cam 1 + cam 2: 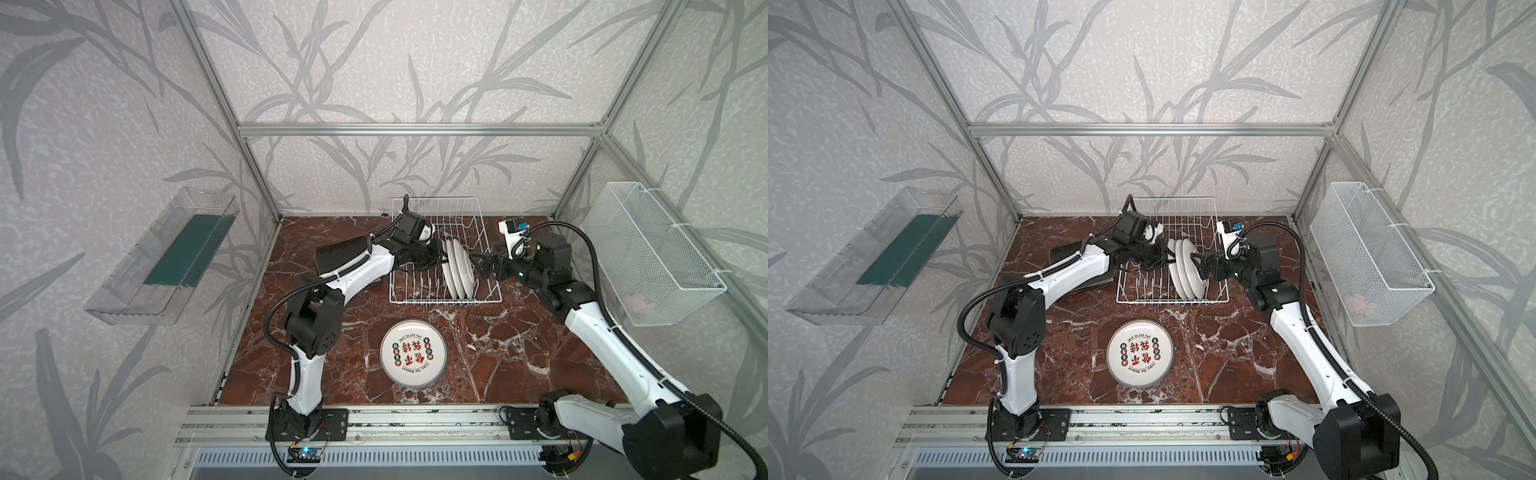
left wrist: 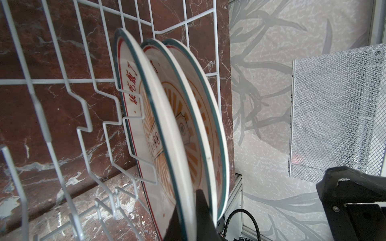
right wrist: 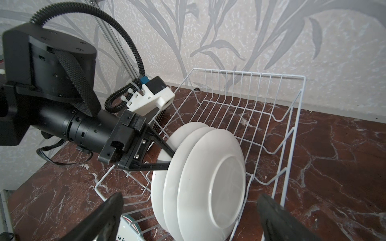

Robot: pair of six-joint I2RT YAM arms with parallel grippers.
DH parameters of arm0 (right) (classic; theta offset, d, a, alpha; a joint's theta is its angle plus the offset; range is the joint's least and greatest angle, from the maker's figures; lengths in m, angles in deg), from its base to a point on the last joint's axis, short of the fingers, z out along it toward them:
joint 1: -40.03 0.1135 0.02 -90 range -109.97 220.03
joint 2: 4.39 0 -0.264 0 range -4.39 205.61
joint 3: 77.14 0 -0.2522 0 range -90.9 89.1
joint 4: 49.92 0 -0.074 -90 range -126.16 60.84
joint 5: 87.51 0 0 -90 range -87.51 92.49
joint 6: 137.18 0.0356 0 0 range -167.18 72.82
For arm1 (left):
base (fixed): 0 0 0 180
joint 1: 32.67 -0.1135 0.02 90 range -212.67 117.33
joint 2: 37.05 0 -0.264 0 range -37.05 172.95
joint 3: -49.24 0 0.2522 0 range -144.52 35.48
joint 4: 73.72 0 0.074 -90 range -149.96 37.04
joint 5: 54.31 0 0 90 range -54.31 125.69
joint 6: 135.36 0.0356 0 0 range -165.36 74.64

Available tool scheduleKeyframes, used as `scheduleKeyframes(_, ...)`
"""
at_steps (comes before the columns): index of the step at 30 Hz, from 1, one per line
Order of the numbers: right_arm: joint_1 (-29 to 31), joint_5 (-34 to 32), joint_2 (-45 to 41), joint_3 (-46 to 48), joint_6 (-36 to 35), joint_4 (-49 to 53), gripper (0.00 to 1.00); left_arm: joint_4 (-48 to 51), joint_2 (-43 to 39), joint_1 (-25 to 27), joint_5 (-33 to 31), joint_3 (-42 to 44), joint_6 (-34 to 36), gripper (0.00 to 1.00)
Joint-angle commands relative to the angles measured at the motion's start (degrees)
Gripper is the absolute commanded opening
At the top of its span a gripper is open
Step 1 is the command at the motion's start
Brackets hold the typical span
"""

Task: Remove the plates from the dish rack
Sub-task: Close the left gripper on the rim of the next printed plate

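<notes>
1. The white wire dish rack (image 1: 440, 224) stands on the red-brown marble table (image 1: 519, 353). Everything below is placed from the rack.
2. Three round plates (image 1: 457, 270) stand on edge between the prongs in the rack's right half, towards its front. They are packed close and lean slightly. Their plain white backs face the rack's right side, and their orange-rayed faces look towards its left.
3. The left gripper (image 3: 169, 161) reaches in across the rack's left side. Its jaws are pressed together, pinching the upper rim of the leftmost plate (image 2: 169, 129). The left wrist view shows one dark finger on each side of that rim.
4. The right gripper (image 1: 478, 268) sits at the rack's right side with its jaws spread wide and nothing between them. It points at the white back of the nearest plate (image 3: 211, 181). Whether a fingertip touches it I cannot tell.
5. In front of the rack and well apart from it, a flat round plate (image 1: 414, 353) lies face up on the table. It has red characters and a grey rim.
6. Just beside the rack's left side, dark square plates (image 1: 338, 254) lie flat, partly hidden under the left arm (image 1: 365, 270).
7. A white mesh basket (image 1: 656, 257) hangs on the wall far to the rack's right. A clear plastic tray (image 1: 166, 257) hangs far to its left.
</notes>
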Motion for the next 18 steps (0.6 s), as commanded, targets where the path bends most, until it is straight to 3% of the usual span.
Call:
scheduleKeyframes(1,0.17,-0.48,-1.71,0.52,-0.84,0.08,0.99,1.58,-2.61,0.16,-0.77,-3.62,1.49,0.00)
scheduleKeyframes(18,0.12,-1.85,-0.94,-0.47,0.89,0.87,0.99,6.76,-10.53,0.19,-4.52,-5.66,3.26,0.00)
